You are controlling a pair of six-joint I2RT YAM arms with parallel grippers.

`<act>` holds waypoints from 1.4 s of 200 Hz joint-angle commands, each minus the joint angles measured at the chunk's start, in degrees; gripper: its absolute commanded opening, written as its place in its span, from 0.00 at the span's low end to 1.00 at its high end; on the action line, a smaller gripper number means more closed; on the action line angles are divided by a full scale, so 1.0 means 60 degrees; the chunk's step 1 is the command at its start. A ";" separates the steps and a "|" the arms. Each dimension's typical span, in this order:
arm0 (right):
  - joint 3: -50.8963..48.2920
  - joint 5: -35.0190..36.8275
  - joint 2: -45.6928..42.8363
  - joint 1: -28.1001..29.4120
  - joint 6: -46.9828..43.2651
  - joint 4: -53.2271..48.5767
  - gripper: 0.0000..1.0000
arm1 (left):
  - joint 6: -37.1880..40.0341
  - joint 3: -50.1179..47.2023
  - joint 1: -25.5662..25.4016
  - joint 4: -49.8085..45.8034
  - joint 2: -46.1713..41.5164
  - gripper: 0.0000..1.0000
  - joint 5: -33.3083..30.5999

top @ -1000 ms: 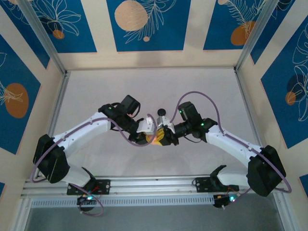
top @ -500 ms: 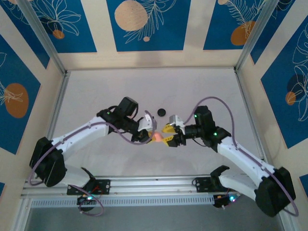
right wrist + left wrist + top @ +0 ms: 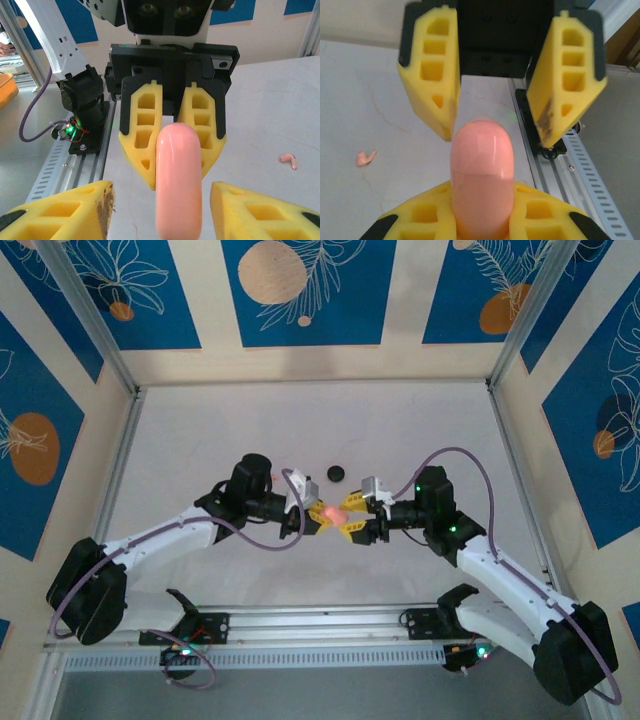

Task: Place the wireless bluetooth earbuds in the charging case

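The charging case (image 3: 481, 172), a salmon-pink capsule with rounded ends, is lifted clear of the table (image 3: 365, 90) and held roughly level, pinched at one end in the left gripper (image 3: 481, 212), whose yellow fingers press on its two broad faces. The right gripper (image 3: 160, 210) faces it with its jaws spread, one on each side of the case's free end and apart from it. A faint seam crosses the case partway along, and the lid looks closed. The shell is glossy and hard. It is probably light and stiff, and likely slick on its curved edges, so the safer hold is across the flatter faces. The right fingers would best take the free end beyond the seam, where the lid should hinge. A pale pink earbud (image 3: 365, 158) lies on the table, well apart from the case. It is tiny and curved, and will likely roll or skid unless it is pinched across its stem. A black round disc (image 3: 336, 473) sits farther back on the table. No brand, label or writing can be read on the case, the earbud or the fingers.
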 commanded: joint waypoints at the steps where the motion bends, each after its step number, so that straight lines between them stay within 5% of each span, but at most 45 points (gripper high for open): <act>1: 0.0111 -0.0321 0.0079 -0.0043 0.0183 0.0254 0.44 | -0.0461 -0.0113 0.0072 0.1043 -0.0236 0.08 0.0526; 39: 0.0204 -0.0362 0.0128 -0.0072 0.0108 0.0102 0.35 | -0.0612 -0.0233 0.0073 0.1372 -0.0324 0.09 0.0653; 62: 0.0319 -0.0467 0.0165 -0.0087 0.0041 -0.0022 0.20 | -0.0580 -0.0235 0.0082 0.1370 -0.0284 0.11 0.0738; 81: 0.0490 -0.0489 0.0137 -0.0101 -0.0304 -0.0469 0.13 | -0.0197 -0.0143 0.0073 0.0808 -0.0323 0.24 0.0596; 103: 0.0816 -0.0200 0.0138 -0.0091 -0.1014 -0.1508 0.11 | 0.0808 0.0159 0.0074 -0.0611 -0.0441 0.39 0.0276; 128: 0.1288 0.0402 0.0384 0.0024 -0.1922 -0.2760 0.11 | 0.1729 0.0522 0.0068 -0.1979 -0.0546 0.42 -0.0013; 163: 0.1656 0.0546 0.0862 0.0355 -0.2488 -0.3381 0.10 | 0.1651 0.0469 0.0072 -0.1840 -0.0597 0.46 -0.0040; 216: 0.1686 0.0500 0.0986 0.0572 -0.2458 -0.3131 0.10 | 0.1500 0.0484 0.0059 -0.1767 -0.0571 0.40 0.0071; 261: 0.1603 0.0485 0.0920 0.0601 -0.2229 -0.2909 0.11 | 0.1470 0.0553 0.0073 -0.1844 -0.0451 0.20 0.0127; 280: 0.1559 0.0558 0.0927 0.0587 -0.1926 -0.2654 0.25 | 0.1483 0.0557 0.0061 -0.1851 -0.0441 0.16 0.0133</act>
